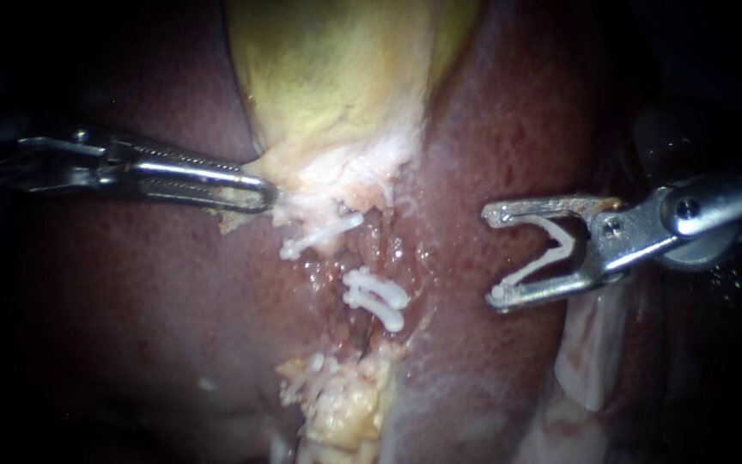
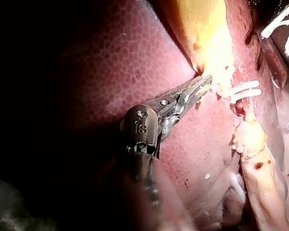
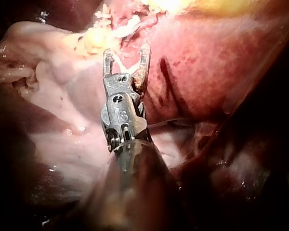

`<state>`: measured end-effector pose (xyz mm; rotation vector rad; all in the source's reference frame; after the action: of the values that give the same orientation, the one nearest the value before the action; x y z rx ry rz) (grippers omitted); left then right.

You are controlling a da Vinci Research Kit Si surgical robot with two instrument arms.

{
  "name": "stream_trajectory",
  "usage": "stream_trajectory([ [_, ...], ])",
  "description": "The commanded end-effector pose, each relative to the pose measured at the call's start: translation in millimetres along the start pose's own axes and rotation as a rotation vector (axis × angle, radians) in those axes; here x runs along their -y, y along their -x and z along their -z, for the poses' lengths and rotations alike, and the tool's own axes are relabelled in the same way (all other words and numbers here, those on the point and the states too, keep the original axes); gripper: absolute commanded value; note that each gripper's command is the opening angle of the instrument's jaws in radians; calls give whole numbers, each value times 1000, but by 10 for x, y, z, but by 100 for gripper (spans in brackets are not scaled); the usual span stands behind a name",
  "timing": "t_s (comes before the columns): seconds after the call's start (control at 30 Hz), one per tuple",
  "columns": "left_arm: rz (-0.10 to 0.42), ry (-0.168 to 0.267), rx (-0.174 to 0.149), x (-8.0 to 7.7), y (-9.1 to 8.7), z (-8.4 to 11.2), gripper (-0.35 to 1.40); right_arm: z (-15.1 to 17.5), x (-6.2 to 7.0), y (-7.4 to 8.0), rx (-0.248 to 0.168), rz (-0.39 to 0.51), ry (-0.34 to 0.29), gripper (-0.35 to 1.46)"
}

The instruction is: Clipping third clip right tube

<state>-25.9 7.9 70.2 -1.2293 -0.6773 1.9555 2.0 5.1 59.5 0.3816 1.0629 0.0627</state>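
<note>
the right instrument (image 1: 491,255) grasps an open clip (image 1: 534,271) in its spread end effector, well apart from the right tube (image 1: 371,258), which seems to carry two clips (image 1: 375,296). the left instrument (image 1: 266,193) is clenched on pale tissue (image 1: 319,185) below the gallbladder (image 1: 328,77). i would hold that tension and pass both clip legs fully across the tube before squeezing.

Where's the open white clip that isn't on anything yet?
In the endoscope view, the open clip sits on the right, held in my right instrument's end effector, over the liver, apart from the two closed clips to its left.
</note>
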Motion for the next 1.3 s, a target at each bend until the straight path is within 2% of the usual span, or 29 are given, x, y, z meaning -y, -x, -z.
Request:
stream_trajectory([
  [0.03, 1, 3, 1, -2, -3, 5, -35, 0, 1, 0, 0, 0, 0, 50],
  [0.17, 10, 5, 4, -5, -17, 28, -35, 0, 2, -1, -1, 0, -1, 50],
  [0.3, 18, -2, -31, -10, -37, 56, -35, -1, 2, -2, 0, 0, 0, 50],
  [0.4, 18, -2, -41, -15, -45, 66, -35, -3, 2, -2, -2, -24, -8, 49],
  [0.53, 13, -5, -45, -20, -44, 65, -35, -13, 2, -3, -13, -88, -46, 47],
  [0.83, 13, -6, -45, -21, -43, 64, -35, -60, -8, -2, -111, -301, -45, 45],
  [1.03, 12, -7, -45, -22, -43, 64, -35, -98, -23, 11, -128, -366, -34, 47],
  [1.13, 12, -7, -45, -22, -42, 64, -35, -116, -29, 16, -154, -387, -36, 47],
  [1.3, 12, -8, -45, -22, -42, 63, -35, -141, -38, 17, -176, -414, -30, 47],
])
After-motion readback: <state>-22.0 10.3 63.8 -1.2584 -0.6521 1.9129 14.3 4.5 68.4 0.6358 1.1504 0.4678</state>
